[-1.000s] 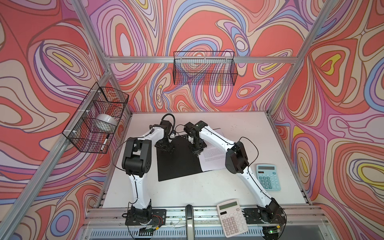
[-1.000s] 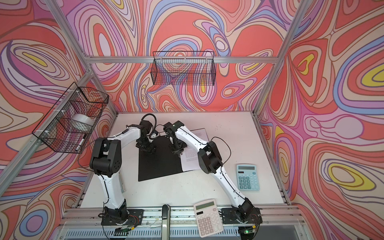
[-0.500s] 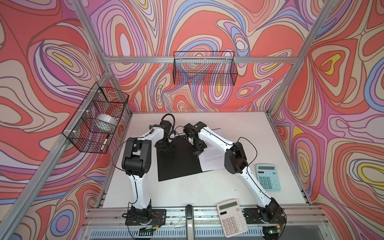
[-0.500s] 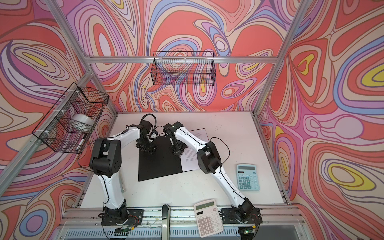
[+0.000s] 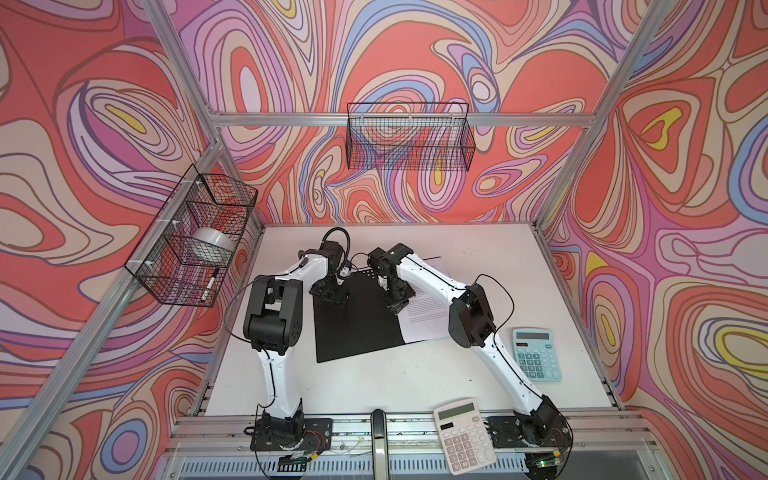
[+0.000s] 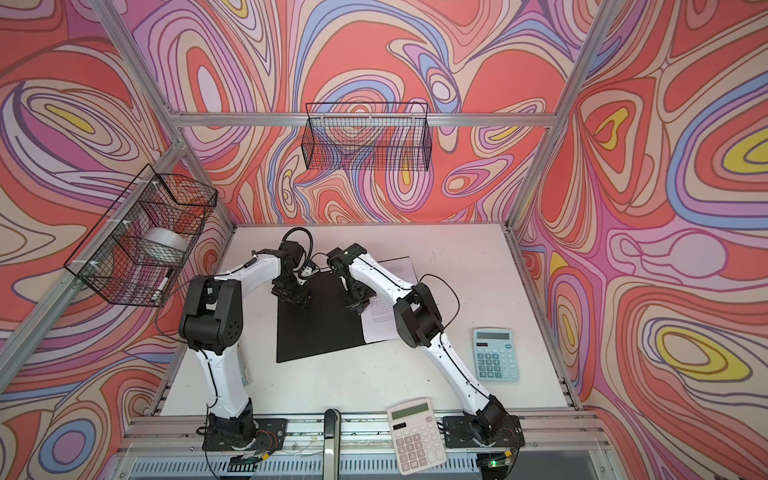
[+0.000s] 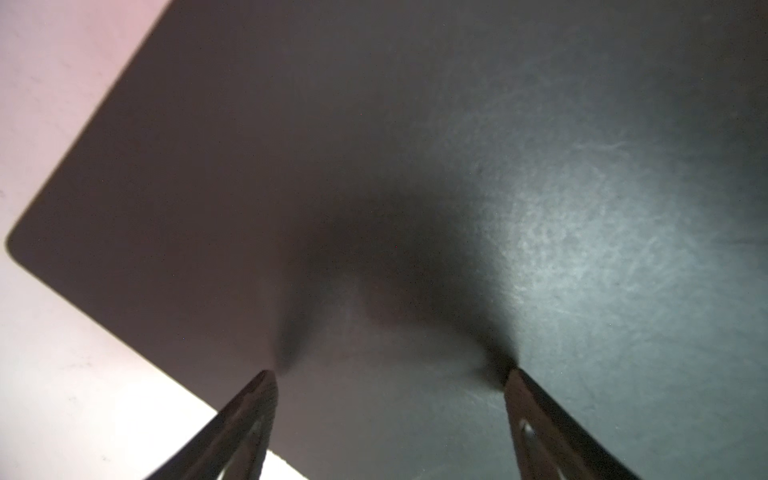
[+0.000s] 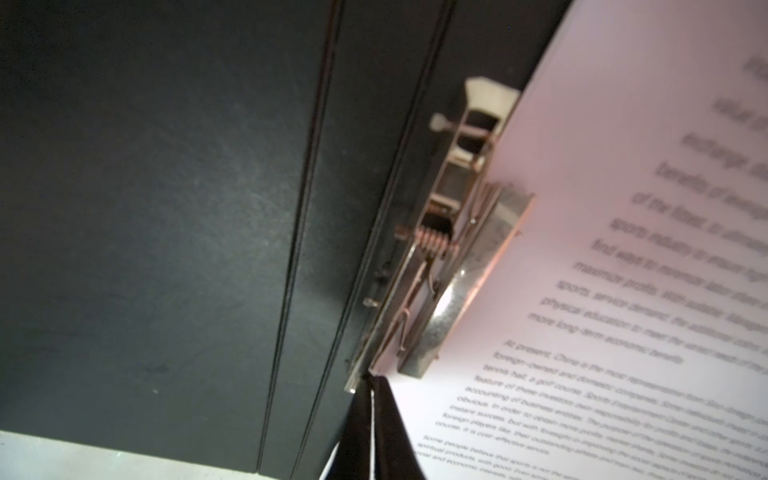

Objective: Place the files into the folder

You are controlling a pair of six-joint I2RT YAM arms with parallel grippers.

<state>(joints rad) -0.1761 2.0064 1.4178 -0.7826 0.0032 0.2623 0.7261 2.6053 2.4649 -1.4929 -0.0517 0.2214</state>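
The left gripper (image 7: 390, 374) is standing spread wide, its two fingertips (image 7: 266, 386) touching the black inside of the folder (image 7: 415, 124) near that cover's far left corner. The right gripper (image 8: 372, 399) is pressed together, its tip sitting at the edge of the files (image 8: 623, 291) just beside one end of the metal clip (image 8: 449, 249). Whether a sheet is caught between its fingers I cannot tell.

One folder is lying open, black side up, around the middle of the tabletop (image 5: 374, 395). The files are lying on its right half, their spine-side edge tucked under the clip's plate.

Two calculators are showing. The blue calculator (image 5: 536, 353) is lying near the tabletop's right edge. The white calculator (image 5: 465, 434) is resting across the near edge, on the front rail. Two wire baskets are hanging on the walls. The back basket (image 5: 409, 141) is sitting above the far edge. The side basket (image 5: 191, 237) is sitting above the left edge, holding one roll of tape (image 5: 212, 245) and one marker (image 5: 210, 284).

The sheets cannot be counted, as they are reading as a single white stack. The folder's right half is hiding beneath them, and in both top views the right arm is crossing over part of the paper. In the right wrist view the nearer lines of print are reading sharply, while the farther ones are blurring out.
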